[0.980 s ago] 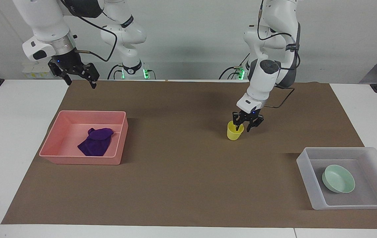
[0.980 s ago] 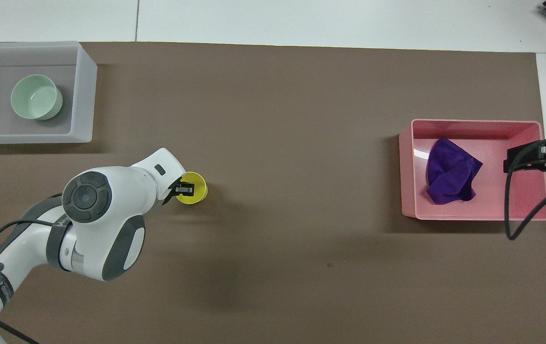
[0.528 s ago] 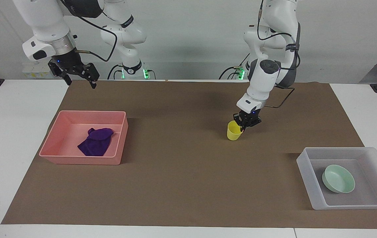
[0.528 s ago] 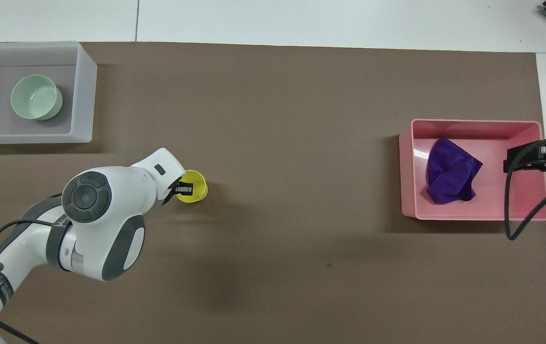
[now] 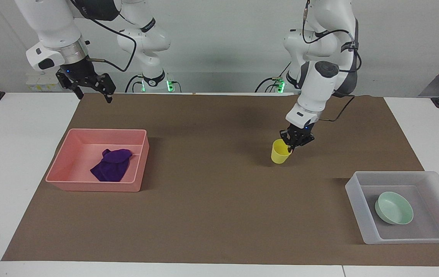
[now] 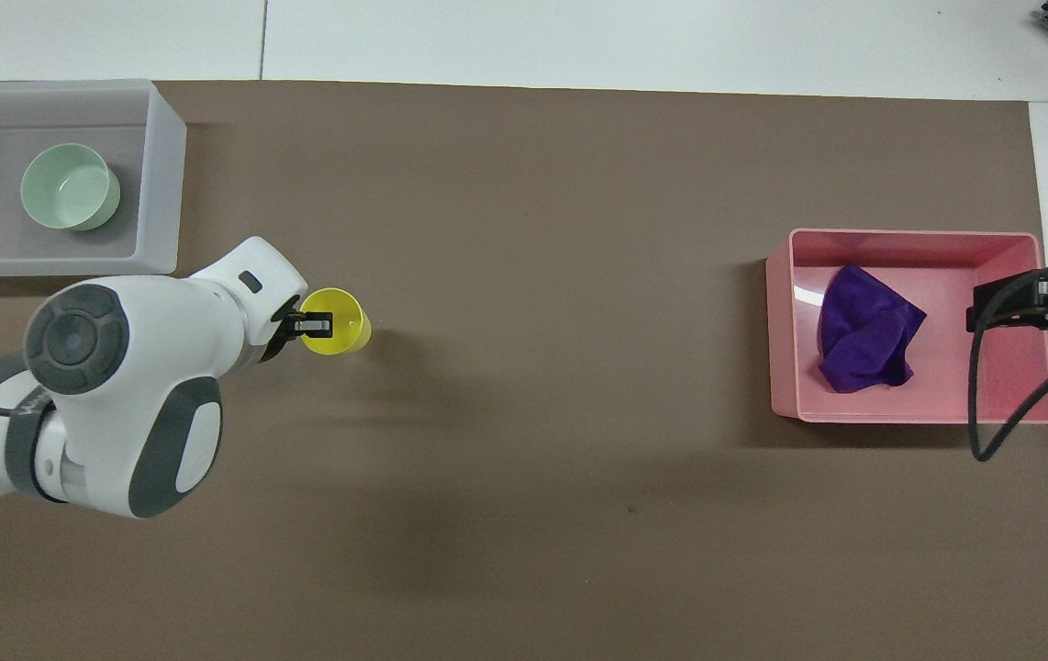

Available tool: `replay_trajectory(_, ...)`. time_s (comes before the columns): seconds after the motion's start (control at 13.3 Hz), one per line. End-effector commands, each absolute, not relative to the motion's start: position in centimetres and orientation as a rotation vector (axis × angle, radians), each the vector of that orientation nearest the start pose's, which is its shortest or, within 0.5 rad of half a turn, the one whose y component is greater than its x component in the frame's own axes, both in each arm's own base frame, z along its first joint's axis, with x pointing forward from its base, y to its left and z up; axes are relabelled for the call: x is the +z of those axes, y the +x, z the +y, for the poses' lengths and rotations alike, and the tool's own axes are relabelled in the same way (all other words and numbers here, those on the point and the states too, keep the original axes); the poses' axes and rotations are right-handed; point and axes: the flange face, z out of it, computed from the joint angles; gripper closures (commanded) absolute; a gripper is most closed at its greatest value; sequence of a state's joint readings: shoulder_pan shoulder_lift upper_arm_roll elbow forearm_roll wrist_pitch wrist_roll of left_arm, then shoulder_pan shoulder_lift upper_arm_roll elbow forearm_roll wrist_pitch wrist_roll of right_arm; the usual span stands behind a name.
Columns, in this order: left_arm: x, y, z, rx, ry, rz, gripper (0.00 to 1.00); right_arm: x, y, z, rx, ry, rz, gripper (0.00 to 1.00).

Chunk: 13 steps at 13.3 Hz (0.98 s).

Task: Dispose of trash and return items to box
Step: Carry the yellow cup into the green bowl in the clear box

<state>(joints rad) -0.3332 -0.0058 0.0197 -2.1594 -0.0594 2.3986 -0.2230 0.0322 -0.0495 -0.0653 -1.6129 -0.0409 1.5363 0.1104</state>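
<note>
Pinching small bright-yellow plastic cup [image 5: 280,152] by its rim, left gripper [image 5: 291,148] fingers closed, cup lifted mid-bench toward translucent whitish-grey plastic tub [image 5: 359,207]. Right gripper [image 5: 93,93] fingers spread, empty, over bench edge by robots.

A white table [image 5: 19,161] carries a brown mat [image 5: 212,200] across most of its top. On the mat sit a pink tray [image 5: 137,163] toward the right arm's end and a translucent whitish-grey tub [image 5: 358,207] toward the left arm's end, well apart from the tray.
</note>
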Motion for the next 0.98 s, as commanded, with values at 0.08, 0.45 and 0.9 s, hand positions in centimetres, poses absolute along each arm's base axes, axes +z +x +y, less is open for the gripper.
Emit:
replay_trajectory(0.08, 48.3, 57.3, -10.0, -0.448, -3.199, -0.081, 1.00, 62.9, 52.9, -2.5, 0.045, -3.172, 0.213, 0.00)
replay_trajectory(0.45, 49.3, 62.4, 3.7, -0.576, -3.124, -0.200, 1.00, 62.9, 52.9, -2.5, 0.050, -3.172, 0.213, 0.00)
replay_trajectory(0.9, 48.1, 66.9, 14.9, -0.625, -3.083, -0.234, 1.00, 62.9, 52.9, -2.5, 0.052, -3.172, 0.213, 0.00)
